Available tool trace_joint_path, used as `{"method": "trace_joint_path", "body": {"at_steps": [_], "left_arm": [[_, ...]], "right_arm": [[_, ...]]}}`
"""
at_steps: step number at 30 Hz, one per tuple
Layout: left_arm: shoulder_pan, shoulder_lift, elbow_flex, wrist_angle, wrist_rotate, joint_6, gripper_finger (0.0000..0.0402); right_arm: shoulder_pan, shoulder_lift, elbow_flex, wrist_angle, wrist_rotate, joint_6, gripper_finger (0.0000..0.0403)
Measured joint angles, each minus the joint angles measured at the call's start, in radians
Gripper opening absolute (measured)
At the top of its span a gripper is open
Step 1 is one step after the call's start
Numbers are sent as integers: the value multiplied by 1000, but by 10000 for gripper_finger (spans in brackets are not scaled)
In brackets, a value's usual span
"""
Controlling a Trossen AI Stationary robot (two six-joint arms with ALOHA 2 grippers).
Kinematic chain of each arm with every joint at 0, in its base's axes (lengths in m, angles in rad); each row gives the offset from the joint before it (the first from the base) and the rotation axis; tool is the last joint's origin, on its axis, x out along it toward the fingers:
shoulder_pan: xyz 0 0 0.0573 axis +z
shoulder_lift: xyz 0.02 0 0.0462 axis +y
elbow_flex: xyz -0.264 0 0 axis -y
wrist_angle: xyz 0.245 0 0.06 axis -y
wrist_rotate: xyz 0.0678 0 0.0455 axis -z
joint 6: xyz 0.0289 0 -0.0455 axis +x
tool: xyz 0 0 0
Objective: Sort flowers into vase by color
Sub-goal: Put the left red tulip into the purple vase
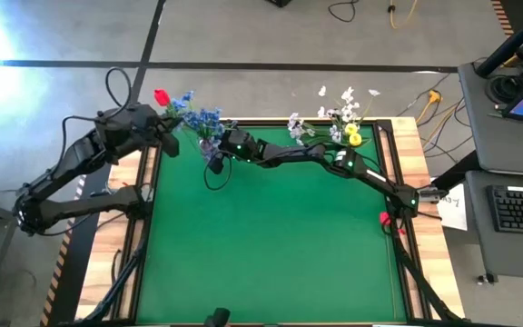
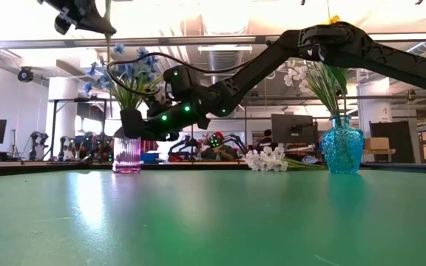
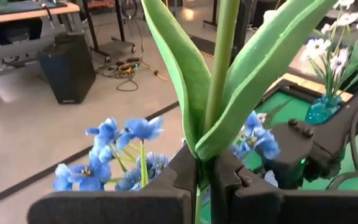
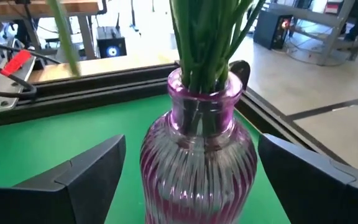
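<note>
The left gripper [image 3: 205, 180] is pinched on a red tulip [image 1: 161, 96] stem, holding it high over the table's back left corner, above the pink vase [image 2: 127, 154] of blue flowers [image 1: 204, 119]. The right gripper [image 4: 188, 171] reaches across with its fingers spread either side of that vase, not touching it. Farther right, white and yellow flowers stand in the blue vase [image 2: 342, 152], with a white spray [image 2: 270, 159] lying beside it. To do this well, steady the pink vase first, then lower the stem plumb into the neck
</note>
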Motion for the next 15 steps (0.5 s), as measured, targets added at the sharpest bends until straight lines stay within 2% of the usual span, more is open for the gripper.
{"method": "trace_joint_path", "body": {"at_steps": [6,15], "left_arm": [[0,1,-46,0,-2,0,0],[0,10,-50,-22,-3,0,0]], "right_arm": [[0,3,0,2,0,-15,359],[0,4,3,27,-10,-27,359]]}}
